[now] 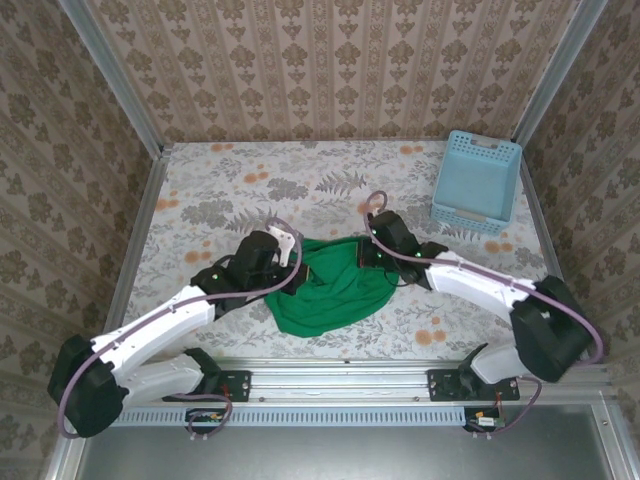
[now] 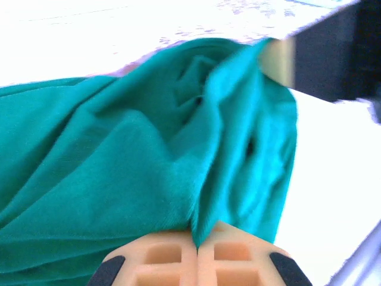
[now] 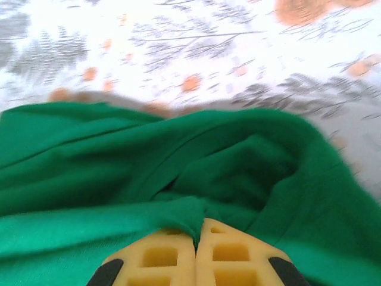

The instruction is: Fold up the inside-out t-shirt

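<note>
The inside-out t-shirt (image 1: 333, 285) is a bright green crumpled bundle on the flowered table between the two arms. My left gripper (image 1: 290, 250) is at its upper left edge, shut on a fold of the cloth. In the left wrist view the orange fingers (image 2: 172, 256) pinch a ridge of the t-shirt (image 2: 119, 167) between them. My right gripper (image 1: 375, 250) sits at the bundle's upper right edge. In the right wrist view its yellow fingers (image 3: 232, 256) are shut on a fold of the t-shirt (image 3: 178, 173), which hangs in loose wrinkles beyond them.
A light blue lattice basket (image 1: 476, 180) stands at the back right corner of the table. Patterned walls enclose the table on three sides. The metal rail (image 1: 340, 380) with both arm bases runs along the near edge.
</note>
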### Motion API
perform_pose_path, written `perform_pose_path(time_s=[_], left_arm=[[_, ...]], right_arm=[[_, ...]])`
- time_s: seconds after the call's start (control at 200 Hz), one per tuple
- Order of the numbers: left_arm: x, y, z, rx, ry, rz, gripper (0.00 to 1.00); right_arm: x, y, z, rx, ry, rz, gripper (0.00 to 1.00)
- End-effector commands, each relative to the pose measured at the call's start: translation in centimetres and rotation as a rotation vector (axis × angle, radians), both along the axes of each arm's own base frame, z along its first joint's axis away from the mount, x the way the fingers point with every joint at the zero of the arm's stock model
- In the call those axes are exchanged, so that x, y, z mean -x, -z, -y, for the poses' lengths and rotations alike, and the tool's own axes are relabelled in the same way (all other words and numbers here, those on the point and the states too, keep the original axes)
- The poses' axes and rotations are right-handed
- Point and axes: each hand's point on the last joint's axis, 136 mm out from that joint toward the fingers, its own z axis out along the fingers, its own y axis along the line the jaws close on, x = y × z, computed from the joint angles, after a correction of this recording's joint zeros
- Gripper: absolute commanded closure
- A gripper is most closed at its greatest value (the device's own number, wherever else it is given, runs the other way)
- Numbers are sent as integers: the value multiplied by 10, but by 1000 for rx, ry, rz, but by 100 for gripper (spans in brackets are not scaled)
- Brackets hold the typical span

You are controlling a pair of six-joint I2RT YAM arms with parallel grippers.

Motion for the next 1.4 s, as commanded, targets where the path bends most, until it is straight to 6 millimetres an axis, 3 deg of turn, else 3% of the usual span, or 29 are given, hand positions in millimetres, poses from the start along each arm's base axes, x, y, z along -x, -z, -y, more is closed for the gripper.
perform_pose_path(time_s=[0.0,0.05,0.175,0.24,0.385,0.5,0.6,0.7,0.73,0.975,1.07,1.26,1.395], left_arm=[[14,-9,12,83,105,-7,100],[10,-5,10,80,89,-20,100],[0,2,5,94,41,-68,100],[-4,4,4,102,20,-79,100],[-12,0,2,123,-10,-80,100],[-14,-1,1,131,-14,-82,100],[-13,-1,-1,132,-19,-83,100],[-12,-2,-3,131,-23,-84,100],[-12,-2,-3,130,-23,-86,100],[-11,-5,-3,143,-18,-87,100],[-12,-6,-4,136,-21,-86,100],[-16,0,-8,106,-36,-91,100],[-24,6,-18,48,-84,-89,100]], right_arm=[[-19,1,21,170,56,42,100],[-20,2,20,170,60,40,98],[-1,-9,10,171,2,70,61],[17,-25,2,164,-37,109,48],[64,-45,-38,29,-181,144,39],[87,-40,-71,-71,-280,126,38],[86,-24,-84,-65,-305,112,40],[77,-22,-92,-45,-319,162,45],[75,-12,-95,-18,-328,159,45],[54,0,-101,105,-326,185,54],[51,2,-102,124,-323,187,65],[56,-9,-101,103,-339,196,99],[67,-19,-99,55,-358,187,100]])
